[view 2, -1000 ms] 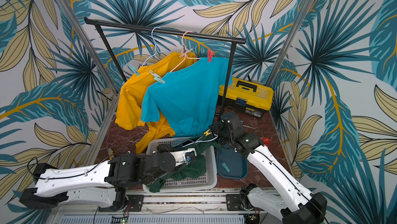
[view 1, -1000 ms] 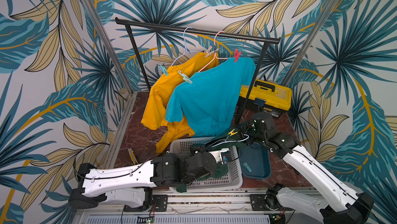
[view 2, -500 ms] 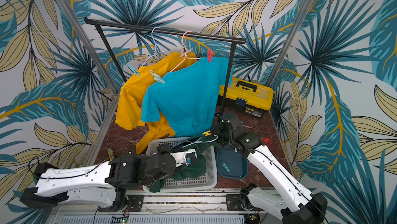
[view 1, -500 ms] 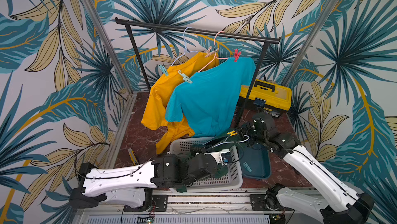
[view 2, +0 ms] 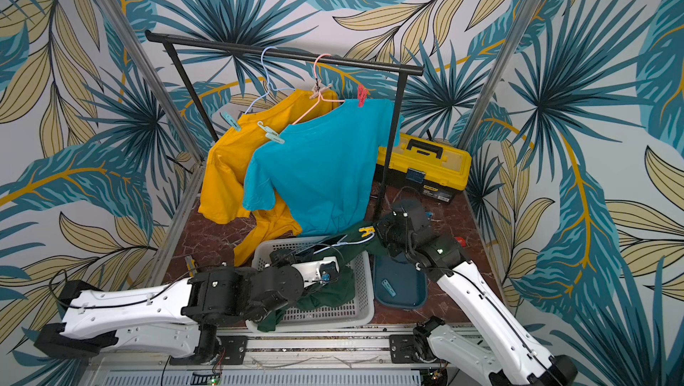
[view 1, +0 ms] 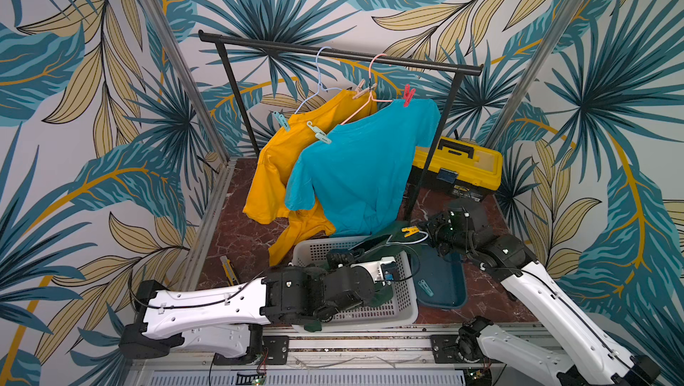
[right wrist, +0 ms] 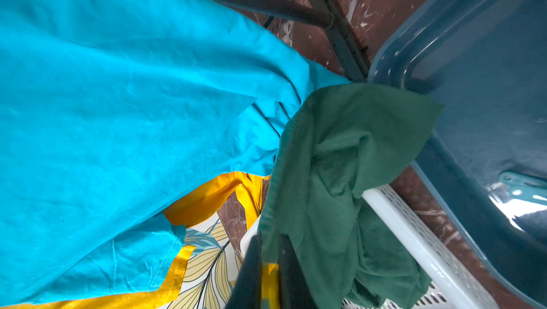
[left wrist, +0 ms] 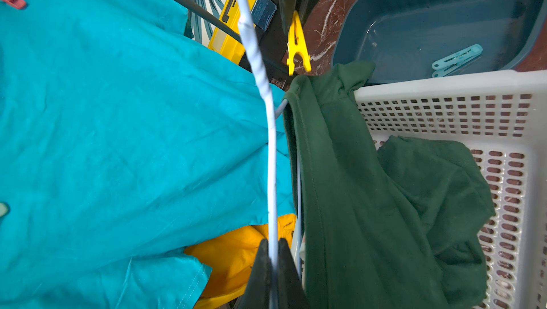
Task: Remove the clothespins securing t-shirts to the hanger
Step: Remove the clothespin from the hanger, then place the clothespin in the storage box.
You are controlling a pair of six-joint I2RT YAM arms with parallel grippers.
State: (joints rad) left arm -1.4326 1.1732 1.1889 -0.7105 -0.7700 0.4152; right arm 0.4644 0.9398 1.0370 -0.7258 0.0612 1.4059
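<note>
Black-fingered left gripper [left wrist: 273, 245] pinches one white wire hanger [left wrist: 270, 144]; the right gripper [right wrist: 269, 242] clamps one yellow plastic clothespin [left wrist: 297, 44] just beside the dark green cloth t-shirt [left wrist: 355, 189] draped over the white perforated basket [left wrist: 444, 85]. One teal clothespin [left wrist: 457, 60] lies in the dark blue tray [left wrist: 414, 11]. Beyond hang two shirts (golden yellow t-shirt [view 1: 274, 173], turquoise t-shirt [view 1: 362, 166]) bearing four pegs: second teal clothespin [view 1: 281, 120], mint clothespin [view 1: 319, 132], tan clothespin [view 1: 364, 90], red clothespin [view 1: 408, 95].

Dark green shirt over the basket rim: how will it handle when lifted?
Likely floppy: the dark green shirt sags in folds over the white basket rim. Probably light, thin cloth creasing freely. May drag or snag, since part lies bunched inside the basket.
</note>
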